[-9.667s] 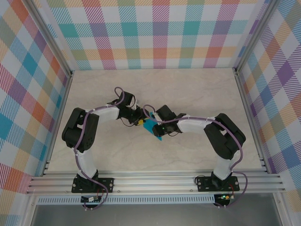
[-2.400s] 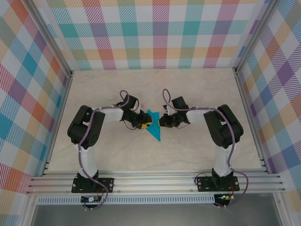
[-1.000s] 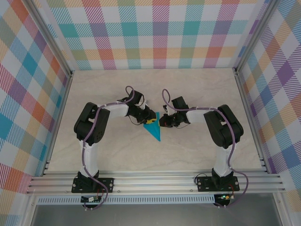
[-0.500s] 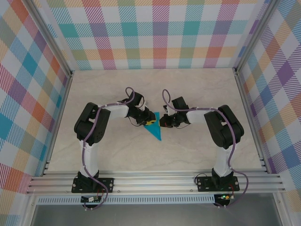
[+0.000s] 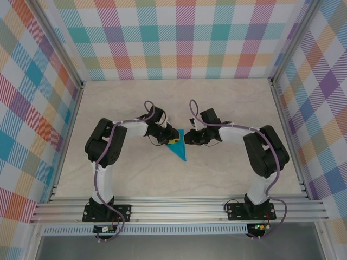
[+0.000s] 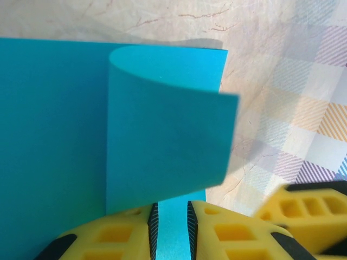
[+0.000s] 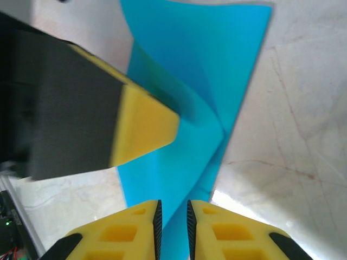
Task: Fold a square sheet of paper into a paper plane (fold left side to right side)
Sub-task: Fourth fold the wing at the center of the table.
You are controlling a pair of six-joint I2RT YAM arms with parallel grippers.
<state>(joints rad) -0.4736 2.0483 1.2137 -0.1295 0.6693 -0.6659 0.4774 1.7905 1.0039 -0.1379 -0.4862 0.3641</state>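
Observation:
The paper plane lies on the table as a narrow cyan-blue triangle with its point towards the near edge. My left gripper is at its wide end from the left, jaws close together with cyan paper in the narrow gap. A loose flap curls up just ahead of the left gripper. My right gripper comes in from the right, and in its wrist view the right gripper is likewise nearly closed over the paper's edge. The left finger rests on the paper there.
The marble-patterned tabletop is bounded by checked walls at the back and sides and an aluminium rail at the near edge. A yellow finger of the right gripper sits close beside the left one.
The paper, between both grippers earlier, still lies on the table, with a loose flap curling up. In the last half second the right arm's elbow swung outwards to the right; the left arm barely moved.

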